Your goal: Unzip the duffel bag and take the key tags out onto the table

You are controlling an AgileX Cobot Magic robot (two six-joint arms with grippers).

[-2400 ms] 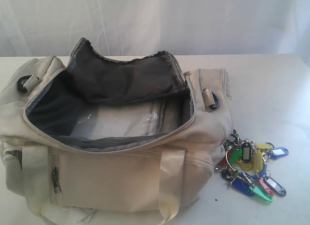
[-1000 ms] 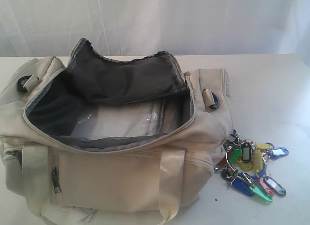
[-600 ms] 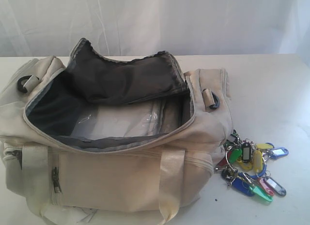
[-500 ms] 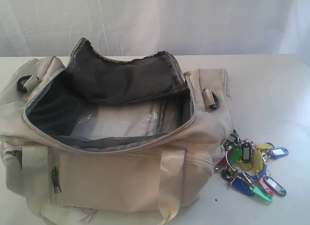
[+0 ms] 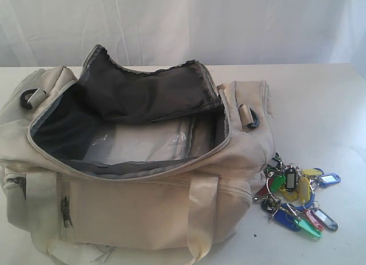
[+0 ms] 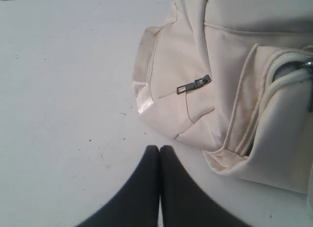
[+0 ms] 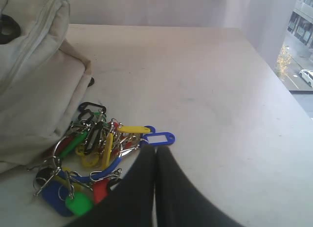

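Observation:
The cream duffel bag (image 5: 143, 208) lies on the white table (image 5: 320, 105) with its top unzipped and the dark grey lining showing. The key tags (image 5: 294, 196) lie in a jumbled bunch on the table against the bag's right end, also seen as key tags (image 7: 98, 153) beside the bag (image 7: 29, 90). My right gripper (image 7: 156, 149) is shut and empty, well above the table next to the bunch. My left gripper (image 6: 159, 148) is shut and empty over bare table (image 6: 58, 90), near the bag's end pocket (image 6: 195, 90). Neither gripper shows in the exterior view.
A grey zipper pull (image 6: 194, 84) hangs on the bag's end pocket. A black D-ring (image 5: 251, 117) sits at the bag's right end. White curtain (image 5: 200, 25) backs the table. The table edge (image 7: 279, 75) runs close on the far right.

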